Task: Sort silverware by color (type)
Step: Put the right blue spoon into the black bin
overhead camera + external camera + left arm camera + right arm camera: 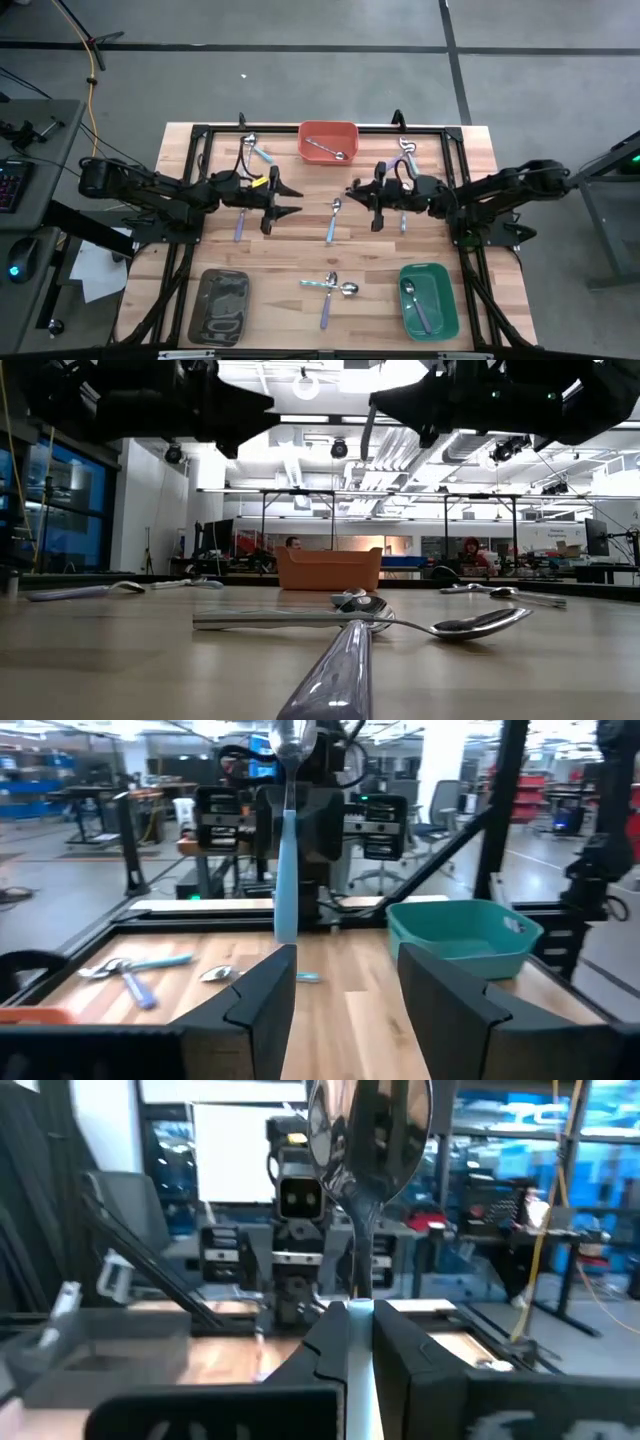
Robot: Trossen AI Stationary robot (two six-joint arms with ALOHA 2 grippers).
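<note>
R gripper [349, 1316] at table centre, just right of mid-line: fingers closed narrow on the handle of one spoon, the held spoon [368, 1140], which stands upright, bowl up, clear of the wooden table [290, 255]. The left wrist view shows its handle is lt blue. L gripper [345, 962] faces it from the left, near but apart: fingers part open, nothing between them, touching nothing. Trays, count 3: red tray [328, 131] at far edge centre, green tray [445, 310] near-right, dark grey tray [200, 300] near-left. Red tray holds 1 spoon, plain silver. Green tray holds 1 spoon, handle colour cannot tell. Dark grey tray contents cannot tell, surface glossy. Loose spoons on table, approx 8. The far-left pair [255, 149], 2 pcs touching, has at least one lt blue. The purple spoon [238, 226], 1 pc, lies just beside L arm. The blue spoon [332, 222], 1 pc, lies on the boards between the two grippers and slightly nearer the front edge. The front cluster [331, 288] is 2 pcs overlapping, between dark grey and green trays: lt blue, purple. By R arm there are 2 crossed at the far edge, purple and lt blue, and 1 lt blue partly hidden by the arm. Total seen incl. held: approx 11.
</note>
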